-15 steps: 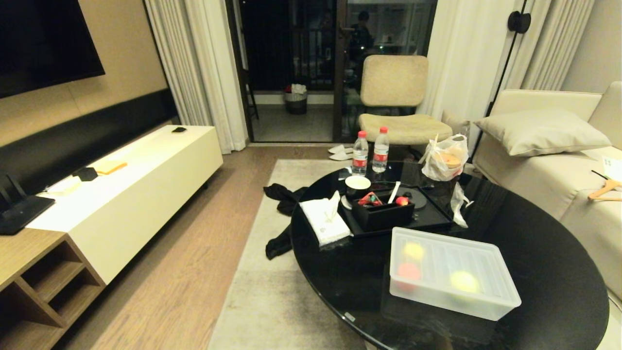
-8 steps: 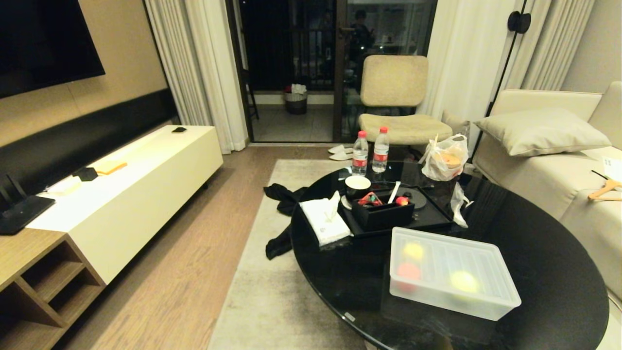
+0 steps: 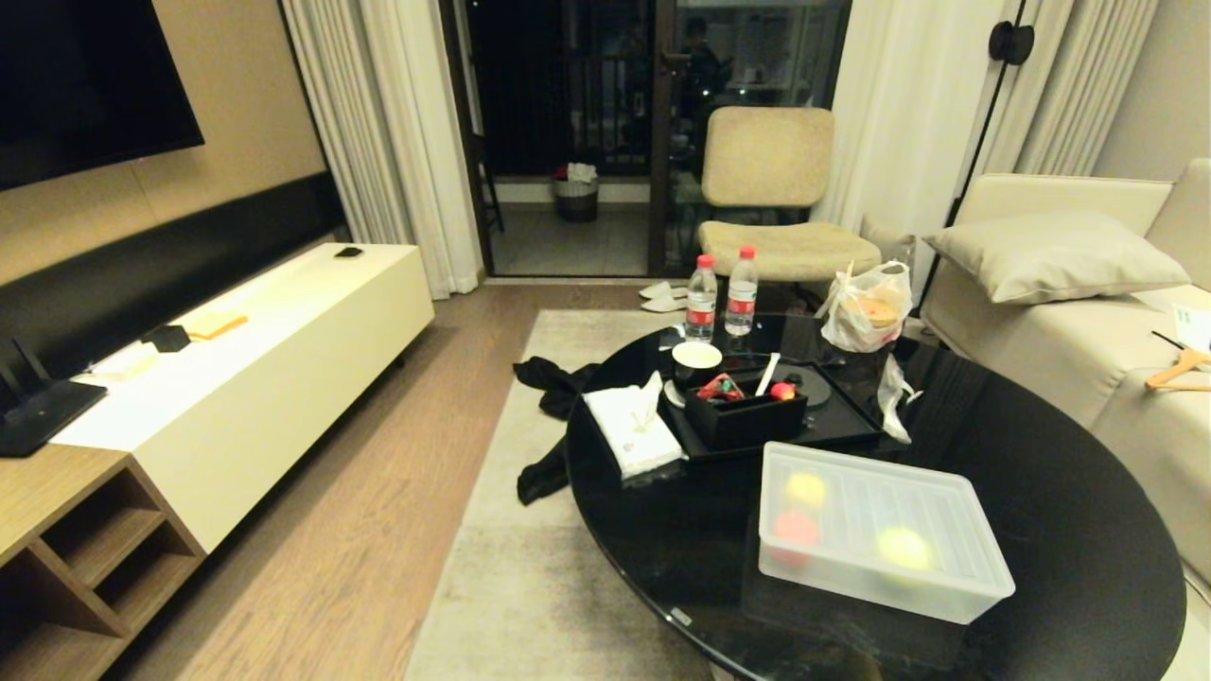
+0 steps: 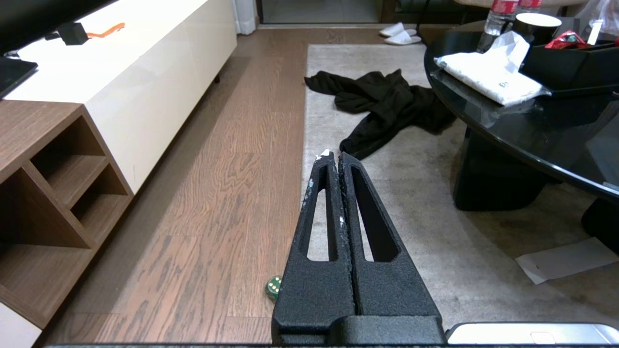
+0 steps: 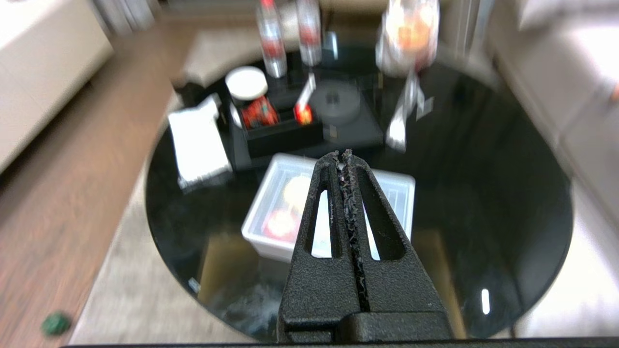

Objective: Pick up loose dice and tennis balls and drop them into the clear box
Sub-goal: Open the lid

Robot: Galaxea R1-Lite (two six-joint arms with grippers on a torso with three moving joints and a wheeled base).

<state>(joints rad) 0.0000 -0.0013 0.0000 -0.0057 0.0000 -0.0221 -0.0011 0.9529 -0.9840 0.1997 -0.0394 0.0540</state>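
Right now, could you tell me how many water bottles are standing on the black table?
2: the left bottle and the right bottle stand side by side at the far edge of the black table, behind the black tray. None looks hidden.

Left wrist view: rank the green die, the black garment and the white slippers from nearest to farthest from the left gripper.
Measured from the shut left gripper:
1. Green die, on the wood floor beside the gripper's base.
2. Black garment, on the rug just beyond the fingertips, by the black table.
3. White slippers, far off near the doorway.
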